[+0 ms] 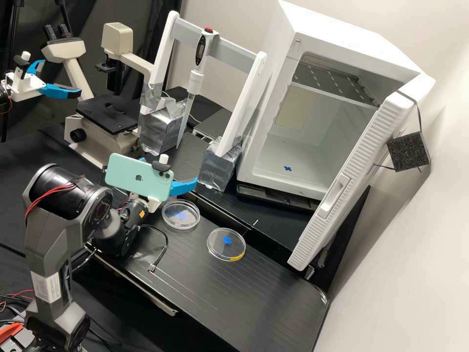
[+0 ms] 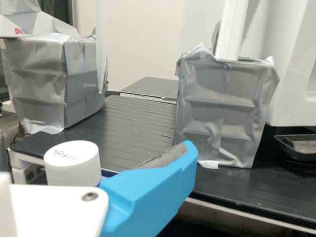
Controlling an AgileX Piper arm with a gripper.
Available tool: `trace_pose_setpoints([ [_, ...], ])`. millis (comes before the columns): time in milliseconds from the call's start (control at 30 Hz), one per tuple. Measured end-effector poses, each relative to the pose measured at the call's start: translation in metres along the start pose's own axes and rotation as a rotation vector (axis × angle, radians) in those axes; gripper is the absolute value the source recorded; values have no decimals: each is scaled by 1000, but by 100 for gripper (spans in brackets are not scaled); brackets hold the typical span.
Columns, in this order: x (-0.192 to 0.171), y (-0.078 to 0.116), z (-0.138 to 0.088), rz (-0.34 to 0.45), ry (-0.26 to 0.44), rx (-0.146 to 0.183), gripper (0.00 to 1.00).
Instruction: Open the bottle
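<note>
Bottle (image 2: 72, 165), white-capped, stood just beside the gripper (image 1: 183, 187); whether that was spread or clamped, I couldn't tell. One clear dish (image 1: 181, 214) lay near the gripper.

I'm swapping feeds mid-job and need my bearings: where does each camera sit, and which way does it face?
High view: fixed off the arm, looking forward and down at a middling slant on the black bench; arm and gripper show.
Wrist view: on the arm's wrist, looking past part of the gripper and a white cap toward two silver-wrapped blocks.
Shared: gripper, both blocks, part of the bench.
</note>
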Motion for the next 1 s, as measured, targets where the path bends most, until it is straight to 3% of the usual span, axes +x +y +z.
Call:
trace_pose_setpoints([
  [1000,2,-3,-1,-14,4,1,0],
])
